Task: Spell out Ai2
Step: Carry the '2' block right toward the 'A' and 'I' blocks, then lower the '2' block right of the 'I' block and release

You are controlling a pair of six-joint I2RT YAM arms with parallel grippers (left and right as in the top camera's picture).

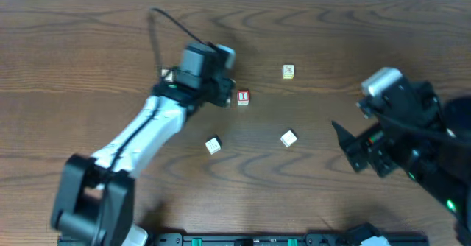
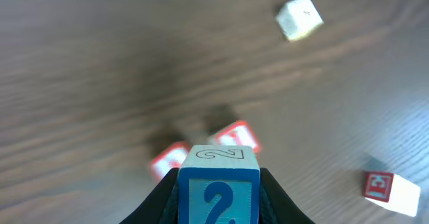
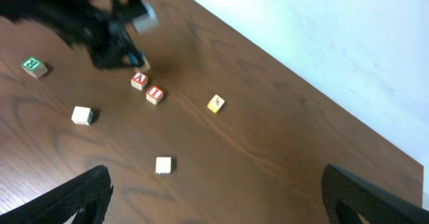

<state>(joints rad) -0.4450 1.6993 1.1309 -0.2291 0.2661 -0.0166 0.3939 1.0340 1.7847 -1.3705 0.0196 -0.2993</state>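
My left gripper (image 2: 218, 207) is shut on a blue block with a "2" (image 2: 218, 187) and holds it above the table. Two red-edged blocks (image 2: 234, 135) (image 2: 169, 161) lie side by side just beyond it, blurred. In the overhead view the left gripper (image 1: 219, 90) is left of a red "i" block (image 1: 243, 97). The right wrist view shows a red "A" block (image 3: 139, 80) beside the red "i" block (image 3: 155, 95). My right gripper (image 3: 221, 200) is open and empty, well to the right (image 1: 352, 149).
A yellowish block (image 1: 288, 71) lies at the back. Two pale blocks (image 1: 213, 145) (image 1: 288, 138) lie nearer the front. A green block (image 3: 32, 66) lies beyond the left arm. A block with a red face (image 2: 391, 192) and a white block (image 2: 299, 17) show in the left wrist view.
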